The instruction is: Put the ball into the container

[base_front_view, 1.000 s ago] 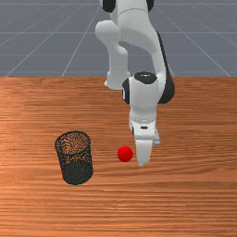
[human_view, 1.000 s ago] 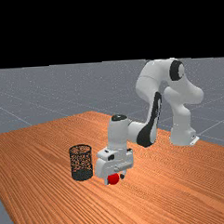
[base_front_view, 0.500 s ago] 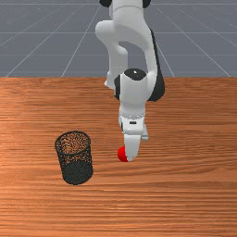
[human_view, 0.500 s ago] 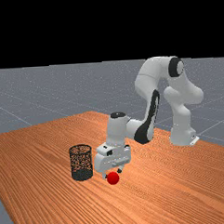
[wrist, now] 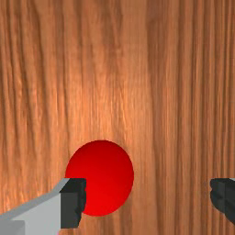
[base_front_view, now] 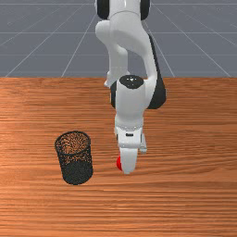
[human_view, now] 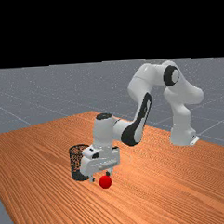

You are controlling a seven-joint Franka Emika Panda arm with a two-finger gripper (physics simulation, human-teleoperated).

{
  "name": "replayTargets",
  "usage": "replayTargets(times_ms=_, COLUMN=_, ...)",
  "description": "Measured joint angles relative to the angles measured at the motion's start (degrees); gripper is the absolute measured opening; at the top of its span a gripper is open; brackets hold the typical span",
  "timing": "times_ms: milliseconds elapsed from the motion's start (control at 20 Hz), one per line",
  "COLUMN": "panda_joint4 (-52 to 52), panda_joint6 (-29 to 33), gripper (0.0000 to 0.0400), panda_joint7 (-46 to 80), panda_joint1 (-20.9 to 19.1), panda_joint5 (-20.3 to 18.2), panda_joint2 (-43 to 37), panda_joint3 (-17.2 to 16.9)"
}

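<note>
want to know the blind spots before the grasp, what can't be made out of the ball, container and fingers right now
- Front view: much of the ball, behind a finger.
- Far view: part of the container, behind the gripper.
- Wrist view: part of the ball, behind one finger; the other finger's outer part, cut off by the edge.

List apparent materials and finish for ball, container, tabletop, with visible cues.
Ball: plastic or rubber, can't tell which; smooth, evenly red, no visible seams.
Container: probably coated wire, possibly plastic; black see-through mesh under a thicker rim.
Tabletop: wood, by its streaked orange-brown grain; pale sheen in the far view hints at varnish.
</note>
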State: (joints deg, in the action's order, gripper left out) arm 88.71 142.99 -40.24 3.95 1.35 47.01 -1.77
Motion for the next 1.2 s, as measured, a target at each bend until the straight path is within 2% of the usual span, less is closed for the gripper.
replayTargets(times_ms=200, panda_joint4=-6.7, panda_joint6=-2.8, gripper=0.04, panda_joint7=-0.2, panda_joint1=-0.2, panda_joint5=-0.1, panda_joint2=3.5, panda_joint3=0.1)
replayTargets(times_ms=450, panda_joint4=-7.1, panda_joint6=-1.4, gripper=0.0399, panda_joint7=0.0, panda_joint1=-0.2, panda_joint5=-0.8, panda_joint2=3.8, panda_joint3=0.8)
replayTargets(times_ms=500, panda_joint4=-6.4, panda_joint6=0.0, gripper=0.0399, panda_joint7=1.6, panda_joint1=1.1, panda_joint5=0.1, panda_joint2=3.6, panda_joint3=-0.2)
replayTargets(times_ms=700, panda_joint4=-5.9, panda_joint6=-1.5, gripper=0.04, panda_joint7=1.5, panda_joint1=1.4, panda_joint5=0.1, panda_joint2=1.8, panda_joint3=0.0)
replayTargets(times_ms=900, panda_joint4=-6.1, panda_joint6=-2.1, gripper=0.04, panda_joint7=-1.1, panda_joint1=-0.4, panda_joint5=-0.2, panda_joint2=1.7, panda_joint3=0.5)
replayTargets(times_ms=1150, panda_joint4=4.9, panda_joint6=2.7, gripper=0.04, panda_joint7=1.7, panda_joint1=1.5, panda_joint5=1.8, panda_joint2=-4.3, panda_joint3=-1.9)
replayTargets(times_ms=1200, panda_joint4=2.5, panda_joint6=-0.1, gripper=0.04, panda_joint7=-0.2, panda_joint1=0.0, panda_joint5=0.1, panda_joint2=-2.9, panda_joint3=-0.1)
